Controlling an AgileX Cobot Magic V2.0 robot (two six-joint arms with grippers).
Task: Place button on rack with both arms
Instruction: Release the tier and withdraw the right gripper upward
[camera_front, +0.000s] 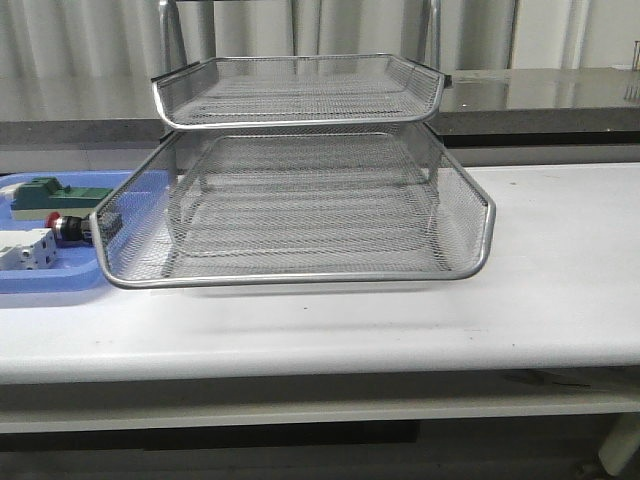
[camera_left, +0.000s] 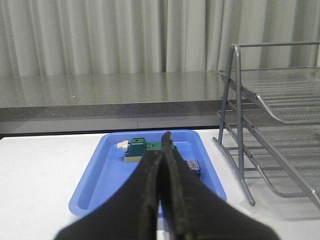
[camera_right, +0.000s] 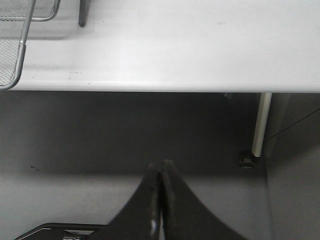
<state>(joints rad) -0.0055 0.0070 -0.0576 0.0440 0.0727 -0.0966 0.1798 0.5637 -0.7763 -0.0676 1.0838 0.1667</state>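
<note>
Button (camera_front: 68, 228): left, in blue tray (camera_front: 60, 283), partly hidden. Both tools (camera_left: 165, 150) (camera_right: 161, 172) clenched, empty; left should open, approach squarely. Rack (camera_front: 300, 210) unloaded.

**Non-task items on and around the work table**

I saw a flat blue tray (camera_front: 62, 283) at the left edge of the white table (camera_front: 400, 320), holding a green block (camera_front: 48, 192) toward its rear and white blocks (camera_front: 28, 250) toward its front. Behind the table I noted a grey counter (camera_left: 100, 92) and pale curtains (camera_left: 100, 35).
</note>
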